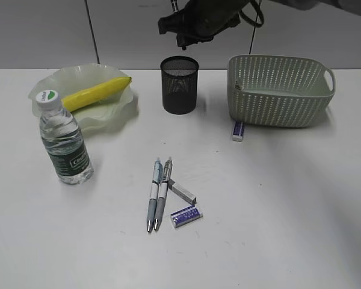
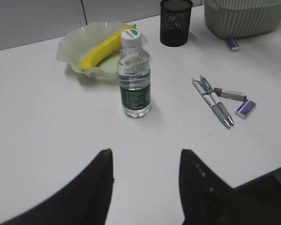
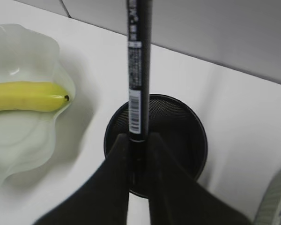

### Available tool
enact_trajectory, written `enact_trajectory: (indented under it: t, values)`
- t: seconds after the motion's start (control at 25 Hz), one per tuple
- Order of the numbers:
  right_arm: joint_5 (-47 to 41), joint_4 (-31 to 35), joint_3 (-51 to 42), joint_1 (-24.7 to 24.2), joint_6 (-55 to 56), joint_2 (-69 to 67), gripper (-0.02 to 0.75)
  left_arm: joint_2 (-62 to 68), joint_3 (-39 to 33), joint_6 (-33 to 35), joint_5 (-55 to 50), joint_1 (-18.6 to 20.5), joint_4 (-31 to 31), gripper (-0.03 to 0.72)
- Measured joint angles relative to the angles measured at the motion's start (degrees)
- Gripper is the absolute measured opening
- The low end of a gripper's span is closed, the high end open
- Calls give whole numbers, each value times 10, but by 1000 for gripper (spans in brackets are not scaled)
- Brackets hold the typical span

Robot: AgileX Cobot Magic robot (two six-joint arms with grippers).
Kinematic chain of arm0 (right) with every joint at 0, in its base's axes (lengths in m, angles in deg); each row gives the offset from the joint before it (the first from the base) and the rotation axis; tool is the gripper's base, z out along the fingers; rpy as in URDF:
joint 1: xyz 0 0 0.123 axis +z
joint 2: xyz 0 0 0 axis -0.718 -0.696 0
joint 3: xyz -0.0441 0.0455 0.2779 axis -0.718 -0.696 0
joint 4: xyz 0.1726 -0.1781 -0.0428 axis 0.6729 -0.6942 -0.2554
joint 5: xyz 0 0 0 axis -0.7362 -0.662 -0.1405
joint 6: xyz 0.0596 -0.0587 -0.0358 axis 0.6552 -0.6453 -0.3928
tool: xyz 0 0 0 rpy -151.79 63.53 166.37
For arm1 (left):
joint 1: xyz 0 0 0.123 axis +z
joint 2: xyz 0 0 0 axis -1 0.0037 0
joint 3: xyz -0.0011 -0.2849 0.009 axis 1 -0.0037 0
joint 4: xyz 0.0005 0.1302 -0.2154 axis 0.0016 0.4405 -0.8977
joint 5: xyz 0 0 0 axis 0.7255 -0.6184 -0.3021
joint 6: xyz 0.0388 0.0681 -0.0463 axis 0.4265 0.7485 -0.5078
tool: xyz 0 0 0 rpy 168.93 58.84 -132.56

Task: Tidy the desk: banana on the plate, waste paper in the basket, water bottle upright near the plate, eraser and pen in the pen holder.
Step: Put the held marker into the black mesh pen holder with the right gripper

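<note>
My right gripper (image 3: 137, 140) is shut on a black pen (image 3: 138, 70), held upright directly above the black mesh pen holder (image 3: 187, 112). In the exterior view this gripper (image 1: 183, 39) hangs over the holder (image 1: 179, 84). My left gripper (image 2: 146, 151) is open and empty above bare desk, short of the upright water bottle (image 2: 135, 79). The banana (image 1: 96, 92) lies in the green plate (image 1: 108, 117), with the bottle (image 1: 63, 141) standing in front of it. Two pens (image 1: 158, 194) and two erasers (image 1: 186, 216) lie mid-desk. No waste paper shows.
The sage-green basket (image 1: 280, 90) stands at the back right, with another eraser (image 1: 238, 130) lying against its front left corner. A grey wall runs along the far edge of the white desk (image 1: 277, 198).
</note>
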Motion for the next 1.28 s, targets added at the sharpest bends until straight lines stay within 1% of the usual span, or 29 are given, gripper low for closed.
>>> enact_trajectory:
  t: [0.24,0.36,0.48,0.64,0.76,0.88,0.96,1.0,1.2,1.28]
  values:
    - [112,1,-61,16,-12,1,76,0,0,0,0,0,1,347]
    - [149,1,-99,18,-14,17,76,0,0,0,0,0,1,347]
    - [188,-11,-146,18,-14,52,76,0,0,0,0,0,1,347]
    - [255,-21,-236,18,-14,117,76,0,0,0,0,0,1,347]
    - [341,-23,-321,18,-14,169,76,0,0,0,0,0,1,347]
    - [479,-25,-412,18,-14,196,76,0,0,0,0,0,1,347]
    - [576,-26,-455,18,-14,188,76,0,0,0,0,0,1,347]
    - [607,-26,-470,18,-14,180,76,0,0,0,0,0,1,347]
    - [739,-27,-483,18,-14,112,76,0,0,0,0,0,1,347]
    - [763,-27,-474,18,-14,91,76,0,0,0,0,0,1,347]
